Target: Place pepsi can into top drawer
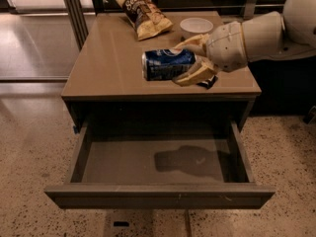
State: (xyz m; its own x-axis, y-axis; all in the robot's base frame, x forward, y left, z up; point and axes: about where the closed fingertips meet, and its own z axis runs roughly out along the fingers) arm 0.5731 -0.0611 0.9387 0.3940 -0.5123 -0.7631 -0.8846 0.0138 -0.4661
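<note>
My gripper (pixel 190 60) is shut on the pepsi can (pixel 167 64), a blue can with white markings, held on its side in the air above the front part of the table top (pixel 108 68). One tan finger runs over the can and one under it. The top drawer (pixel 158 174) stands pulled out below and in front, its grey inside bare except for the shadow of the can and hand. The can is above the table's front edge, higher than the drawer and slightly behind its opening.
A snack chip bag (pixel 144 15) lies at the back of the table and a white bowl (pixel 196 26) stands to its right. A flat black wrapper (pixel 208 82) peeks out under my gripper. A speckled floor surrounds the table; a metal post (pixel 74 9) stands at left.
</note>
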